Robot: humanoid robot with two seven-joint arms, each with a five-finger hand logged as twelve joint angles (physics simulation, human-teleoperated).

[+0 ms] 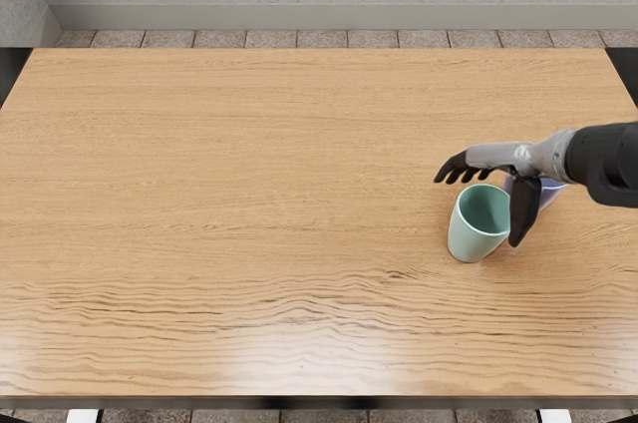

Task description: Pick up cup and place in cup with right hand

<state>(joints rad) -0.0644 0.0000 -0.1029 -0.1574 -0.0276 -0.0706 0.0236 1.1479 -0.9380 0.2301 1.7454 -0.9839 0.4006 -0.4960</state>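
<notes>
right hand (505,156) open by the green cup (467,237)
it looks light and stiff, maybe slick; i'd grip its sides, minding the purple cup (550,192).

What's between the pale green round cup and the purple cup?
The black thumb of the right hand, hanging partly in front of the purple cup in the head view.
</notes>
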